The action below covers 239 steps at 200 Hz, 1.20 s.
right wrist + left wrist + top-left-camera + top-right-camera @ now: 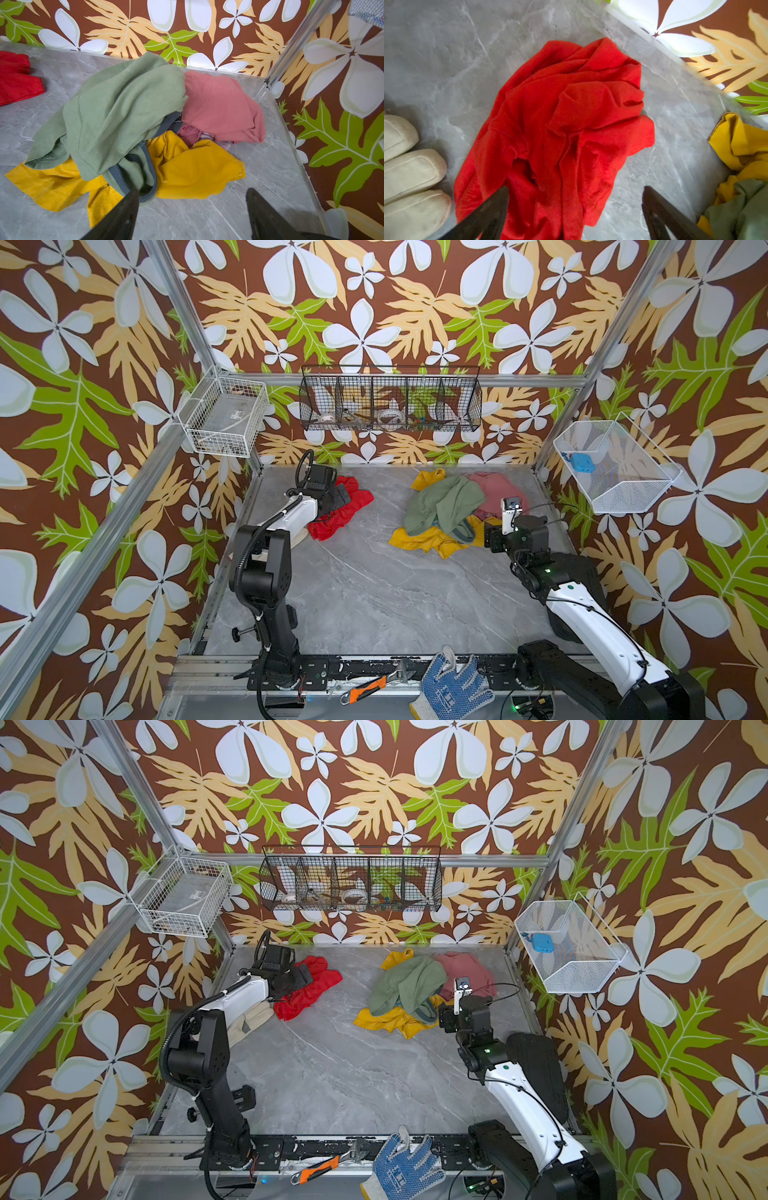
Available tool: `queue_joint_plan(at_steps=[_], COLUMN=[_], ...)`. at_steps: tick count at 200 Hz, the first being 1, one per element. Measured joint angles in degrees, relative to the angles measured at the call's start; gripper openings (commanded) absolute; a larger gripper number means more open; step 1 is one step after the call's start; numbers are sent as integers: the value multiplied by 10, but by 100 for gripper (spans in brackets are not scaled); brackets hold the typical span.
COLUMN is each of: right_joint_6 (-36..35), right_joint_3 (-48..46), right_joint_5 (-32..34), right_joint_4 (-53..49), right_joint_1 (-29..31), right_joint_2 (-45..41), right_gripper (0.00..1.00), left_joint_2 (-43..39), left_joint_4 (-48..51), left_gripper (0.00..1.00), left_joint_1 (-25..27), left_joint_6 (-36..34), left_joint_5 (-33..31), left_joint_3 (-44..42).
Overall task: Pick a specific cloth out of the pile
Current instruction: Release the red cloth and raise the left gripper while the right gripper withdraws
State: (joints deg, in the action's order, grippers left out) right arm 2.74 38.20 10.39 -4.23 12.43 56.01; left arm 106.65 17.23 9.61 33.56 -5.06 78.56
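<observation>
Two things nearest, on front rail: wrench, dotted glove. Farther in, right gripper spread, empty, at near edge of pile, by yellow cloth. Beyond, left gripper spread wide, empty, over red cloth, which lies crumpled on tabletop, well apart from pile, beside white glove. Farthest: black wire basket on back wall.

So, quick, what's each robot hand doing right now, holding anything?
Left hand: open, empty, over the red cloth.
Right hand: open, empty, at the edge of the pile.
</observation>
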Motion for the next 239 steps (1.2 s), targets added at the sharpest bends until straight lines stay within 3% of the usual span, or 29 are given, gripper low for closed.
queue_joint_plan(at_steps=[76, 156, 239], right_joint_6=[0, 33, 77], right_joint_3=[-47, -121, -281], right_joint_5=[-33, -117, -83], right_joint_4=[44, 154, 362], right_joint_1=[-21, -98, -180], right_joint_2=[-37, -47, -59], right_gripper=[83, 84, 87], left_joint_2=[-127, -252, -304], left_joint_4=[-30, -47, -50], left_gripper=[100, 100, 100], left_joint_1=[40, 43, 43], left_joint_6=[37, 54, 70], left_joint_5=[-60, -116, -149], left_joint_3=[-106, -218, -269])
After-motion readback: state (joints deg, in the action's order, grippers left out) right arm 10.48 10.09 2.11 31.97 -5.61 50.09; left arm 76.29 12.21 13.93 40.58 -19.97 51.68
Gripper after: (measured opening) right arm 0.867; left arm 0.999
